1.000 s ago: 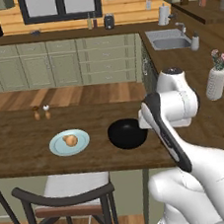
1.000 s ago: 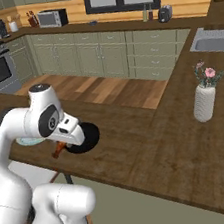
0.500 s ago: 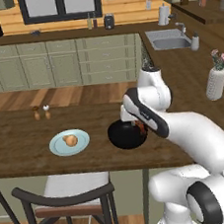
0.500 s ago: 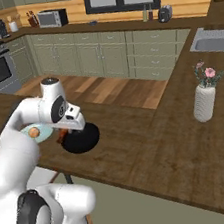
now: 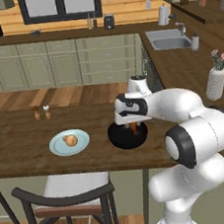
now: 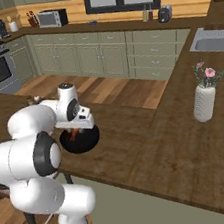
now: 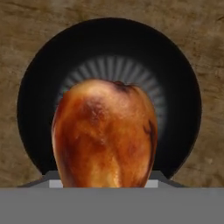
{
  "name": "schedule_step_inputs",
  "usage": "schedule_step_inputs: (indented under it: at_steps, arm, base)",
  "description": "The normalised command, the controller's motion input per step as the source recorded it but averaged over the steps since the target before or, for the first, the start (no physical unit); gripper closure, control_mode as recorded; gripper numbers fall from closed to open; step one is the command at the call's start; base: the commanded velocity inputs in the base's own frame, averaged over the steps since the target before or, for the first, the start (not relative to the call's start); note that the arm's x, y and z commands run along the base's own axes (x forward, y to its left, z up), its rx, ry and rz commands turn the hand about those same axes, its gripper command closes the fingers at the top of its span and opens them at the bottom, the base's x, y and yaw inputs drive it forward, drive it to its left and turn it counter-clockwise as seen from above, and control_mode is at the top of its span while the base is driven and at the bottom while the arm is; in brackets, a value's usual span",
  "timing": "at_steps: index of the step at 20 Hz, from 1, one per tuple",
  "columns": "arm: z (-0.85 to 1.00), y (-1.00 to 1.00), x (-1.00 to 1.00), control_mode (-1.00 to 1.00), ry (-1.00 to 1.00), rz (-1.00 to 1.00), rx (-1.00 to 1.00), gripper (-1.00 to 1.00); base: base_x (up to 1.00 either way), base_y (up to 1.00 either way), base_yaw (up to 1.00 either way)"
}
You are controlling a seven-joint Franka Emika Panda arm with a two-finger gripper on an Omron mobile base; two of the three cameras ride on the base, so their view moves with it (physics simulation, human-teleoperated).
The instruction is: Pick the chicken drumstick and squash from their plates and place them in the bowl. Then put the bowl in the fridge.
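In the hand view the golden-brown chicken drumstick [image 7: 105, 135] hangs right over the middle of the glossy black bowl [image 7: 39, 87]. My gripper [image 7: 105, 177] is shut on it, and the drumstick hides most of the fingertips. From the left base view the gripper [image 5: 133, 125] holds the drumstick [image 5: 134, 128] just above the bowl [image 5: 122, 138] on the wooden counter. To the bowl's left the tan-orange squash [image 5: 70, 140] lies on a pale blue plate [image 5: 57, 146]. The right base view shows the drumstick [image 6: 74, 134] over the bowl [image 6: 84, 143].
Two small shakers [image 5: 41, 112] stand at the counter's far side, left of the bowl. A vase with flowers [image 5: 216, 78] is on the right counter arm. A chair [image 5: 70, 198] sits below the counter's near edge. A sink [image 5: 170, 40] lies far right.
The arm has swung forward from near the base, carrying the drumstick from the bowl's near right edge to over its middle. Bowl, plate and squash have not moved.
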Motion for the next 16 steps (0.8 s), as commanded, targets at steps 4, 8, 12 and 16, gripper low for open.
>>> schedule_step_inputs:
  at_steps: [4,8,12,16]
  arm:
    - [-0.37,0.0,0.51,-1.0,0.04,0.0,-0.24,1.0]
    - [-0.34,0.0,0.23,-1.0,-0.1,0.0,-0.16,1.0]
    - [-0.37,0.0,0.02,-1.0,-0.03,0.0,-0.02,1.0]
    - [-0.4,0.0,0.0,-1.0,0.0,0.0,0.05,1.0]
  base:
    - [0.0,0.0,0.0]
    - [0.0,0.0,0.0]
    - [0.0,0.0,0.0]
    - [0.0,0.0,0.0]
